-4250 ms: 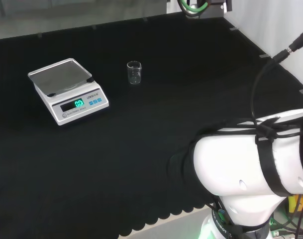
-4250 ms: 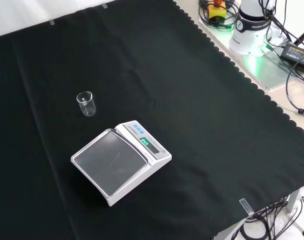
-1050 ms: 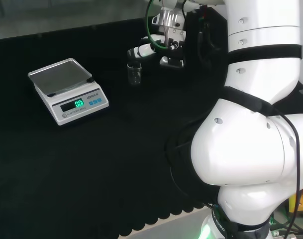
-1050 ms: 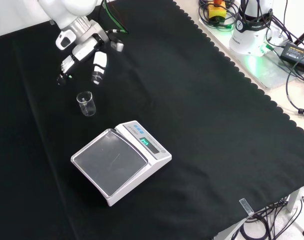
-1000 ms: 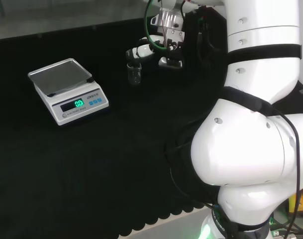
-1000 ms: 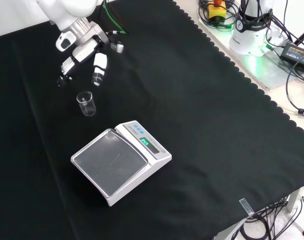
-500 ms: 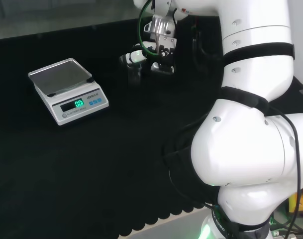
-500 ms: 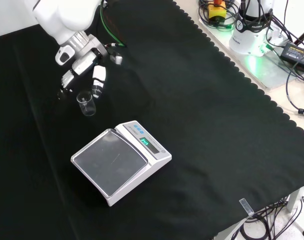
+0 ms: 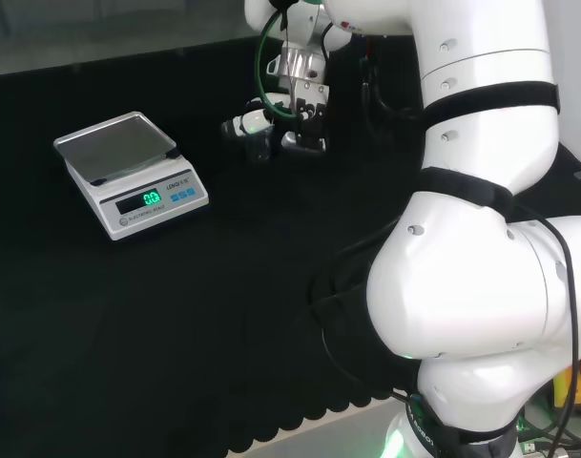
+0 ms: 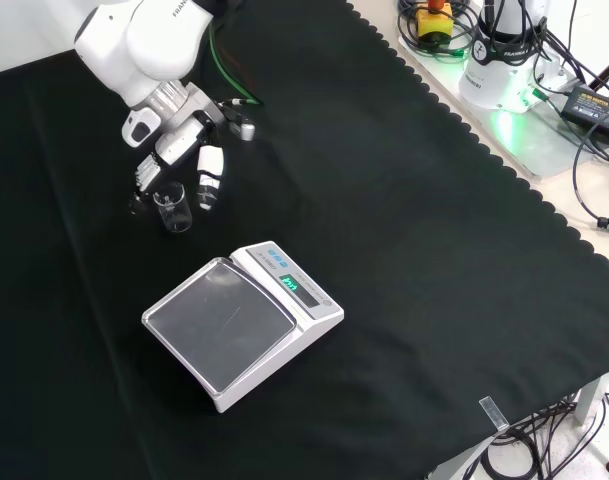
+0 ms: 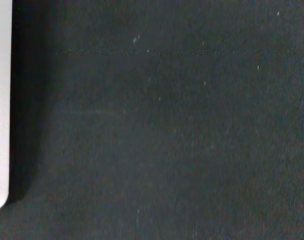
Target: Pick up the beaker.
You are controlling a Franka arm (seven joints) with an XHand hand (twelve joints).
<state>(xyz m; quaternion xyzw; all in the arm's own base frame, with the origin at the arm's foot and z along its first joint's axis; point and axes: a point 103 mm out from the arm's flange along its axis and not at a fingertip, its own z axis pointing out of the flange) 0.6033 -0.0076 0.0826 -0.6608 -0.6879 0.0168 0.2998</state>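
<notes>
So the hand [image 10: 174,150] has dropped down right around the beaker [image 10: 172,208], which sits on the desk [image 10: 404,220] just behind the scale [image 10: 242,322], fingers [image 10: 210,178] still spread either side, so the grab looks imminent.

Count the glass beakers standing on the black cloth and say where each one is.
1. The beaker stands upright on the cloth just beyond the scale in the front view, between the fingers of the hand. Clear glass is hard to spot, so another could go unnoticed.

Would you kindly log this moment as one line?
phase: reach | hand: open, straddling beaker | beaker: upright on cloth, beside scale
</notes>
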